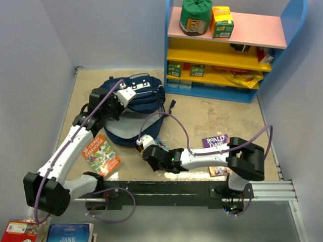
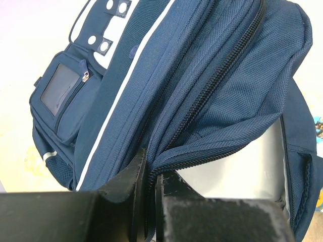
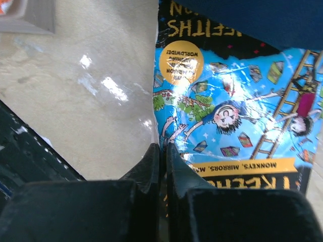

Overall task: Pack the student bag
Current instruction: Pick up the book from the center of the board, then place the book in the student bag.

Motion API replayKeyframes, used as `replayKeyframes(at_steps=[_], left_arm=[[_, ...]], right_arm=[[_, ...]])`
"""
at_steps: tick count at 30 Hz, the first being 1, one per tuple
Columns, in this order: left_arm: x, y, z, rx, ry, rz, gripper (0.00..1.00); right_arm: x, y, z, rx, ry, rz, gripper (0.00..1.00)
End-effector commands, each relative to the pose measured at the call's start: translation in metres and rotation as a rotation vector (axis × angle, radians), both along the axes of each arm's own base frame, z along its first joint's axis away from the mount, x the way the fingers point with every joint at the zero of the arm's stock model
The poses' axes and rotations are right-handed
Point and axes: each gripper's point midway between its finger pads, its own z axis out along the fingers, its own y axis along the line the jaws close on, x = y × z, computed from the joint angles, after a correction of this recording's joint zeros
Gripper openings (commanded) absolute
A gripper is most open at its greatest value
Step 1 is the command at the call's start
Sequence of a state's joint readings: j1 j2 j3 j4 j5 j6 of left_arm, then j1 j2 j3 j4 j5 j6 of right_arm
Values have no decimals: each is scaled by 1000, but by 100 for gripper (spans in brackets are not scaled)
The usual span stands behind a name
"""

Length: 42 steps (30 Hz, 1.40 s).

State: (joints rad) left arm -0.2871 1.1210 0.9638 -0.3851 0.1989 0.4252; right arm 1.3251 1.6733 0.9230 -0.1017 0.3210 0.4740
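The student bag (image 1: 139,108) lies on the table in front of the left arm, near the colourful shelf (image 1: 227,50). The left gripper (image 2: 150,166) is closed and pinches the bag's fabric edge beside the open zipper. The right gripper (image 3: 163,151) has its fingers pressed together on the edge of a blue paperback (image 3: 227,116), which lies just beside the bag

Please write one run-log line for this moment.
left tool: shut on student bag rim | right tool: shut on blue book edge
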Motion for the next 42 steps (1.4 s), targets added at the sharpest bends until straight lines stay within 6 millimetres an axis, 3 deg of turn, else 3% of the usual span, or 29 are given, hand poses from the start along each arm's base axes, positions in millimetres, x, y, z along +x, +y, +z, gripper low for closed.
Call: replayKeyframes(at_steps=[1,2,3,10,20,25,27,30,33,36,37,42], left_arm=[[12,1,63,-91,-165,35,0],[12,1,63,-92,-164,36,0],[12,1,62,-94,-163,36,0],[16,-4,55,-107,-133,30,0],[12,-4,53,-108,-130,21,0],[11,-5,49,-110,-119,17,0],[10,-5,49,-112,-118,16,0],[8,-5,50,-113,-121,13,0],[6,-6,53,-125,-122,9,0],[2,-7,54,-135,-118,5,0],[1,-7,55,-138,-116,4,0],[-2,-5,63,-146,-130,4,0]], right_arm=[[3,-31,53,-47,-73,-61,0],[3,-30,70,-15,-94,-63,0],[5,-32,101,37,-130,-73,0],[-6,-42,194,166,-251,-22,0],[2,-49,293,276,-412,42,0],[6,-42,343,364,-512,73,0],[7,-33,348,387,-538,89,0],[15,-12,334,364,-578,96,0],[35,8,319,346,-624,112,0],[65,14,309,365,-654,80,0],[75,20,294,339,-644,89,0],[85,32,241,243,-627,120,0]])
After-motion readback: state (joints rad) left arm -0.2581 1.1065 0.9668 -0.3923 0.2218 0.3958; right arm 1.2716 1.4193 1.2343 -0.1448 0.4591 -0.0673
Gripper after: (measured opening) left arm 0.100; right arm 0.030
